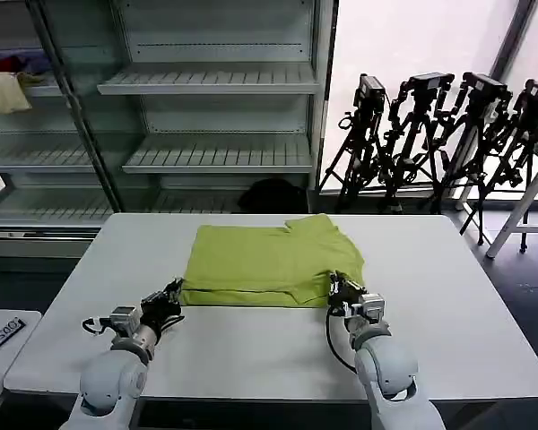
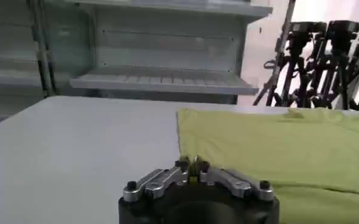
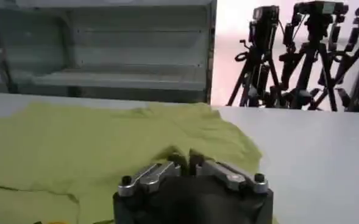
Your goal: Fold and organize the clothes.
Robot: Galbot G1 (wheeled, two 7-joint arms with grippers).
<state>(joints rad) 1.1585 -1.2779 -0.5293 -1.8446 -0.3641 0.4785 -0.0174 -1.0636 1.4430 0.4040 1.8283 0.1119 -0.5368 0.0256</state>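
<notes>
Jaws pinched shut on near hem: left gripper at one front corner, right gripper at the other, of the lime yellow-green short-sleeved cotton T-shirt, lying part-folded mid white table. Fabric looks light, limp, prone to wrinkle; best held by edges/corners, both sides together.

The T-shirt lay mid-table, toward the far edge. The left gripper sat at its near left corner, the right gripper at its near right corner. Shelves stood behind, tripods to the right.
</notes>
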